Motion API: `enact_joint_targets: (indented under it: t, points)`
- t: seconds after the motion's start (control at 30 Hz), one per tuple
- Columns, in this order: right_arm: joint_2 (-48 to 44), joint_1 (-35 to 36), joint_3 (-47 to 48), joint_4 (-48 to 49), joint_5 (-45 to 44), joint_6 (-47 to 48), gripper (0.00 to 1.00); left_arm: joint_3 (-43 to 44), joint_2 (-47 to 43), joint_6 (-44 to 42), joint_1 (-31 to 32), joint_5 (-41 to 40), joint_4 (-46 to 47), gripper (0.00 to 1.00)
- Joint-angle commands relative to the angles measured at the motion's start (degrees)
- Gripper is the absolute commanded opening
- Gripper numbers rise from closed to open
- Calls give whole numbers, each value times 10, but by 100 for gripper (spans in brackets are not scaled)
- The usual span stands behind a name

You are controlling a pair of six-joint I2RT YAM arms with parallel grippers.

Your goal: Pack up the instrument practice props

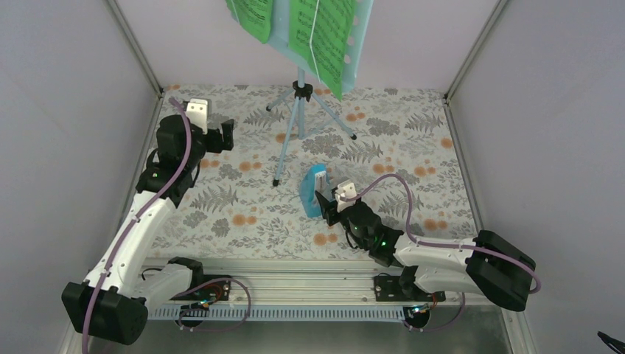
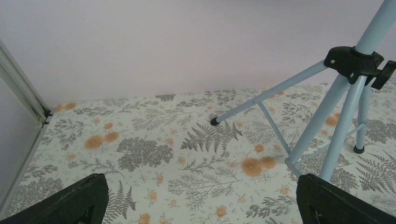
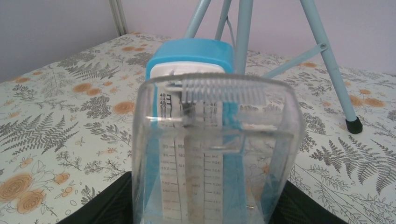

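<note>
**Fig.** Right tool [image 1: 329, 209] closed on the metronome's loose clear cover. The metronome sat near the middle of the flower-printed bench [image 1: 221, 214], close to the foot of one tripod leg of the music stand [image 1: 298, 118]. In the right wrist view I saw a clear cover [image 3: 215, 154] in front of the white scale, with the dark fingers [image 3: 102, 205] against its two edges. I could not tell whether the base bore on the bench. Left tool [image 1: 219, 137] stood wide and empty at the far left, facing the tripod. The sheet-music pages [image 1: 324, 37] hung on the desk above.

Risks, as I judged them:
- **Slipping grip:** it seemed to bear on smooth clear plastic, so the cover could slip from the grip and drop.
- **Knocked stand:** a careless swing could strike the nearby tripod leg, tipping the top-heavy stand and shedding the pages.
</note>
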State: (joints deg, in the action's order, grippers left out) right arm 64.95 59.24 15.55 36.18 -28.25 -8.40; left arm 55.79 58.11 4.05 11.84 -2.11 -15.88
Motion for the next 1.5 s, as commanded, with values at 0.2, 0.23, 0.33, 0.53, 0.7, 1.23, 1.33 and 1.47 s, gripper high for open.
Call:
enact_joint_targets:
  t: [0.2, 0.23, 0.33, 0.53, 0.7, 1.23, 1.33, 1.47]
  points:
    - [7, 6, -7, 60, -26, -8, 52, -9, -8, -7, -2, 10, 9, 100]
    - [7, 6, -8, 62, -27, -8, 52, -9, -8, -7, -2, 10, 9, 100]
    - [11, 8, -8, 65, -28, -10, 52, -9, -7, -7, -2, 11, 10, 100]
    - [29, 15, -8, 79, -40, -12, 52, -11, -8, -6, -2, 11, 10, 100]
    - [44, 18, -9, 90, -46, -16, 52, -12, -8, -6, -2, 15, 11, 100]
    - [69, 19, -14, 104, -49, -25, 52, -14, -12, -6, -2, 17, 13, 100]
    - [74, 20, -15, 106, -50, -26, 52, -14, -12, -6, -2, 17, 12, 100]
    - [81, 23, -16, 110, -52, -29, 52, -14, -13, -6, -1, 17, 13, 100]
